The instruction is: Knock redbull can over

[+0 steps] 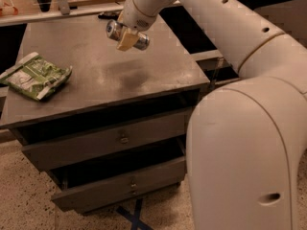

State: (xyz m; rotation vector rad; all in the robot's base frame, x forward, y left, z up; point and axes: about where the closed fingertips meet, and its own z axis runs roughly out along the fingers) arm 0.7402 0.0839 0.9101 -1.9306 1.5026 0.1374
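The redbull can (pixel 140 42) is a slim silver can with a shiny top. It lies sideways in my gripper (pixel 125 38), top end pointing left, and is held above the back middle of the grey table (pixel 86 90). The gripper is shut on the can, with a tan finger (pixel 125 41) across its middle. A dark shadow lies on the tabletop below it. The white arm reaches in from the upper right.
A green snack bag (pixel 34 76) lies near the table's left edge. The table has two drawers (pixel 120 138) in its front. My large white arm segment (pixel 240 157) fills the right foreground. A rail and shelving run behind the table.
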